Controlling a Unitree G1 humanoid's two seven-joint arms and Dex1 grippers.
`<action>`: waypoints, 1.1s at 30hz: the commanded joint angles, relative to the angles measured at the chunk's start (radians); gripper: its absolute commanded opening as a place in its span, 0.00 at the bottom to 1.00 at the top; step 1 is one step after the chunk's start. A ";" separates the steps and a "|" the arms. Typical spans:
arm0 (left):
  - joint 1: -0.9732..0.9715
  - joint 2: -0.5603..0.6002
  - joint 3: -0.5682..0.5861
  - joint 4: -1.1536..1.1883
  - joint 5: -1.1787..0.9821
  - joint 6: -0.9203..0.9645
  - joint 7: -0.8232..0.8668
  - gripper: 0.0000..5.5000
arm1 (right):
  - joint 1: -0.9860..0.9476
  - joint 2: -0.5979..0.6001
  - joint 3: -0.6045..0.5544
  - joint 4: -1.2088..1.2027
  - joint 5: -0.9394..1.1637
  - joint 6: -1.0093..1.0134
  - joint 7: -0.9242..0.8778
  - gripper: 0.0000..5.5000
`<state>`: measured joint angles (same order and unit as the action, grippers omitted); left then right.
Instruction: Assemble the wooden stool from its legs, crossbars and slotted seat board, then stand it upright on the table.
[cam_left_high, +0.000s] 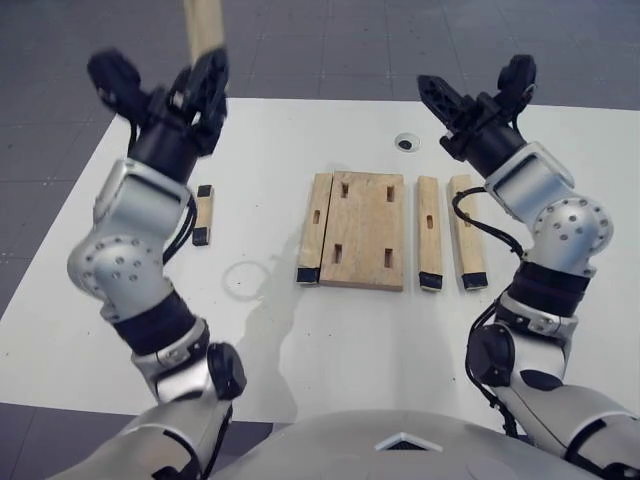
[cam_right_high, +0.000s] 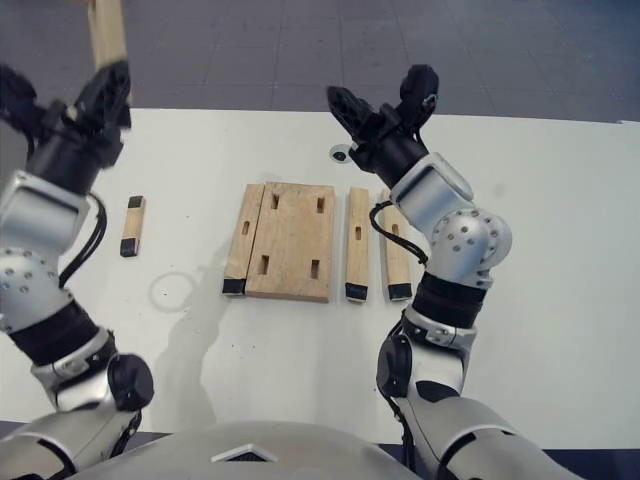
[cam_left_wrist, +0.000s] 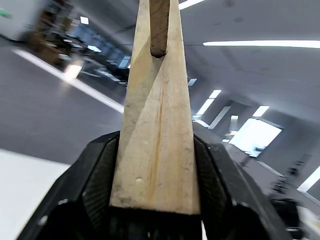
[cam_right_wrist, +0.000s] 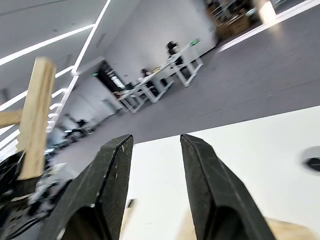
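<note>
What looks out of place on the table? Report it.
Nothing looks damaged or spilled. One short wooden piece lies alone on the left, apart from the board and the legs beside it. A faint ring mark shows on the table near it.

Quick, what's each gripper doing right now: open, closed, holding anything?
Left gripper: closed on a wooden stool leg, raised above the table.
Right gripper: open, holding nothing.

The black two-fingered left gripper (cam_left_wrist: 156, 150) clamps a pale flat wooden bar (cam_left_wrist: 157, 90), ribbed pads (cam_left_wrist: 100, 185) pressing its left and right edges.
</note>
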<state>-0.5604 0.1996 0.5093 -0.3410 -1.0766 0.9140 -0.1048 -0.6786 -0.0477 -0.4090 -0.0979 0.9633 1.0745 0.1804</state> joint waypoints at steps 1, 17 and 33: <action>-0.071 0.009 -0.064 0.081 -0.292 0.128 -0.094 0.37 | -0.197 -0.070 -0.017 0.071 0.313 0.179 0.149 0.43; -0.043 0.101 -0.212 0.118 -0.482 0.127 -0.134 0.37 | -0.231 -0.194 0.146 0.151 0.312 0.153 0.225 0.73; 0.078 0.303 -0.285 0.169 -0.500 0.248 -0.395 0.37 | -0.272 -0.305 0.202 0.265 0.281 0.226 0.527 0.63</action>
<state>-0.4911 0.4824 0.2397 -0.1786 -1.5929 1.1455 -0.4572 -0.9290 -0.3312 -0.2148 0.1758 1.2322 1.2732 0.6695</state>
